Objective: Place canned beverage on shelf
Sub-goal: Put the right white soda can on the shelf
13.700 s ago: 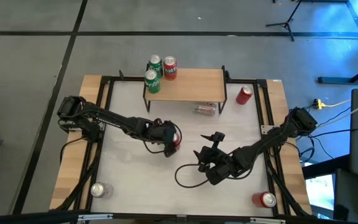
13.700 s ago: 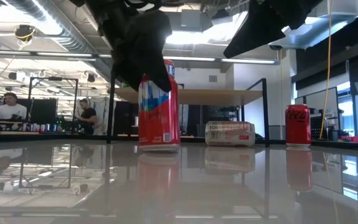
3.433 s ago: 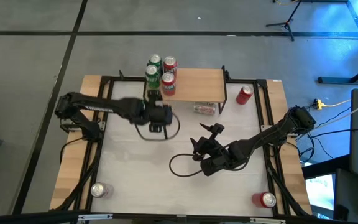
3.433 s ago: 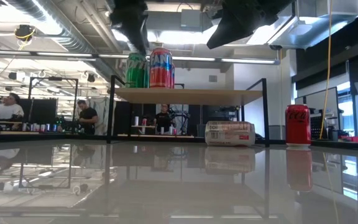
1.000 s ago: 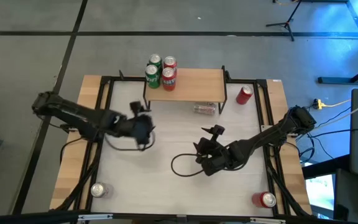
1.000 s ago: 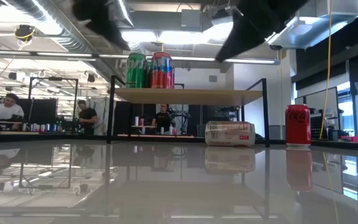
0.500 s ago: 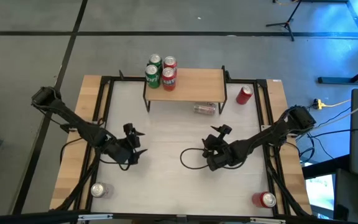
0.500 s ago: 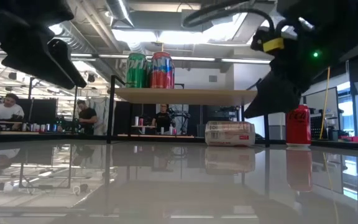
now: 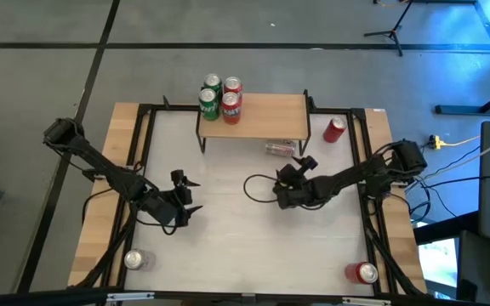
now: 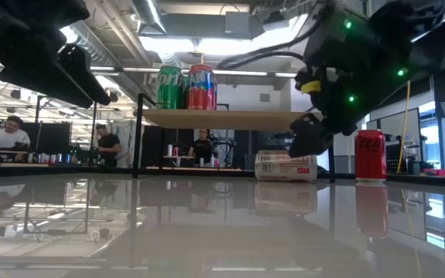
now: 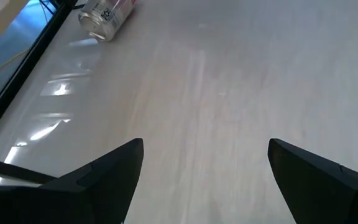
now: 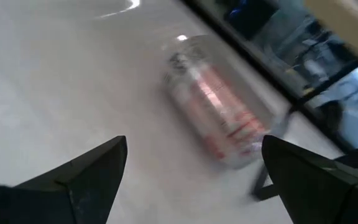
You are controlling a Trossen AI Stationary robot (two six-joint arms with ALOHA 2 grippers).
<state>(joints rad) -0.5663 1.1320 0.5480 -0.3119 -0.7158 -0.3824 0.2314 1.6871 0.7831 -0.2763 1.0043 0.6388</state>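
Just ahead of the wide-open right end effector [image 9: 301,162], toppled silver can [image 9: 280,150], under shelf [image 9: 266,117].

I note the shelf [image 9: 262,115], a light-wood board on black legs, at the bench's far edge. Four upright cans [image 9: 219,96] cluster at its left end; one silver can [image 9: 280,150] lies beneath.

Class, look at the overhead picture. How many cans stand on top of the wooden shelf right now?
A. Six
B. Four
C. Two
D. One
B: four upright cans, two green and two red, cluster at one end of the shelf; the rest of its board is bare.
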